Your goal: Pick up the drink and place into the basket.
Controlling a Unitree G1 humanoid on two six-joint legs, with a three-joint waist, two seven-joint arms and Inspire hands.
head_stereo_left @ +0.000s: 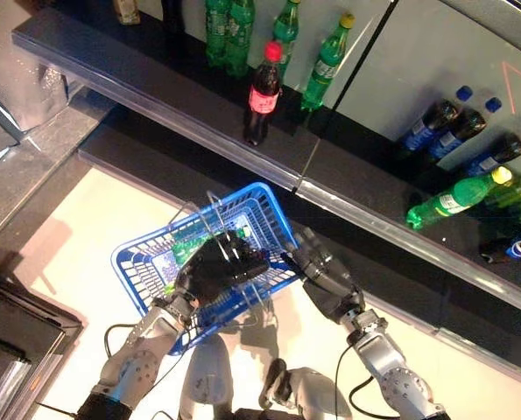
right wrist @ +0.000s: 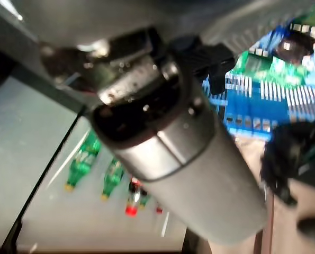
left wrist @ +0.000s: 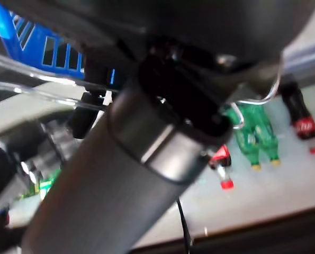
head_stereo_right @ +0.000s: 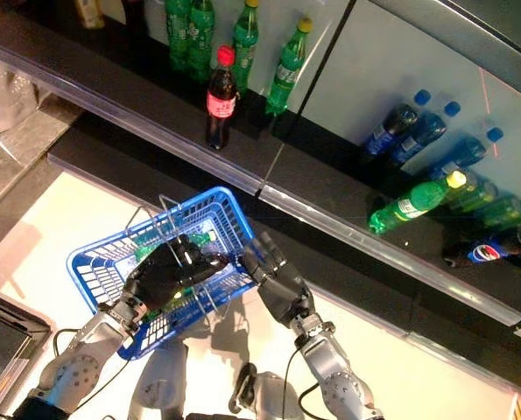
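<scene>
Pale flooring (head_stereo_left: 85,227) is lying below a dark shelf (head_stereo_left: 155,79) that is carrying upright bottles: a red-capped cola bottle (head_stereo_left: 263,94) and green bottles (head_stereo_left: 229,31) beside it. Further along, blue-capped bottles (head_stereo_left: 431,127) and a yellow-capped green bottle (head_stereo_left: 457,199) are showing on the open shelf.

Left eye view: the blue basket (head_stereo_left: 137,267) is hanging above the floor, with its wire handles (head_stereo_left: 214,210) standing up. The left hand (head_stereo_left: 216,271) is sitting over the basket's middle, its fingers curling round the handles. A green drink (head_stereo_left: 190,247) is lying inside the basket, under and just beyond those fingers. The right hand (head_stereo_left: 317,271) is positioned at the basket's right rim, touching or nearly touching it; its fingers are spread.

Right eye view: the same layout is appearing, with the left hand (head_stereo_right: 168,271) over the basket (head_stereo_right: 98,262) and the right hand (head_stereo_right: 278,284) beside the rim. The drink (head_stereo_right: 194,238) is showing as green between the fingers and the far wall.

Left wrist view: the arm's grey bulk is filling the frame; a wire handle (left wrist: 30,87) is crossing beside a blue basket wall (left wrist: 46,47).

Right wrist view: the basket's blue mesh (right wrist: 263,106) is showing past the arm, with green, probably the drink (right wrist: 258,66), inside it.
</scene>
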